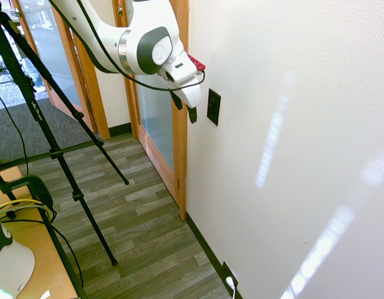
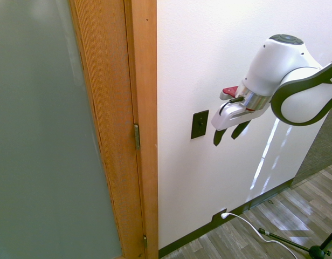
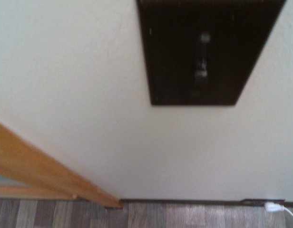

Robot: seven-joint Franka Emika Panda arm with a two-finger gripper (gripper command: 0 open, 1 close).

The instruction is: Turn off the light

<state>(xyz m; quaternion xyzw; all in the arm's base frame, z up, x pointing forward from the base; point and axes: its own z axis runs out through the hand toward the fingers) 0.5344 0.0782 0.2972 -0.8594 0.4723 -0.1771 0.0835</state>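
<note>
Mounted upright on the white wall, between the wooden door frame and the Franka gripper: black light switch plate, long axis running up and down, small toggle near its middle. Seen in the second exterior view just to the picture's left of the jaws; in the first exterior view, just to their right, with a visible gap and no touch. Jaws apart and empty, tips pointing mostly down rather than square at the plate. Only one arm for the job, so no choice of nearer side. Probably calls for a short shift toward the door-frame side and in to the wall, then a push along the toggle's upright line. Too blurred to tell the toggle's present setting; easy to miss by pressing bare plate instead.
</note>
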